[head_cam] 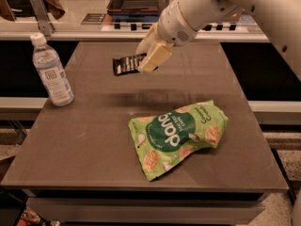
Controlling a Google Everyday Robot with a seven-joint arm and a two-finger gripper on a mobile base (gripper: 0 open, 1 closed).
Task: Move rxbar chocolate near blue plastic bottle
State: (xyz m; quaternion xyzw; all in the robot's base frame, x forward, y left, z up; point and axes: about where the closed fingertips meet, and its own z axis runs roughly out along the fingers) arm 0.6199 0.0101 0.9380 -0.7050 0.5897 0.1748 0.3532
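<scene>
My gripper (146, 55) is shut on the rxbar chocolate (126, 65), a small flat black wrapper with pale lettering. It holds the bar in the air above the middle back of the table (94, 140), with the bar sticking out to the left of the fingers (155, 58). The blue plastic bottle (51, 70) stands upright near the table's left edge, well to the left of the bar and gripper.
A large green snack bag (178, 135) lies flat on the right half of the table, in front of the gripper. Behind the table runs a counter edge with a rail (94, 29).
</scene>
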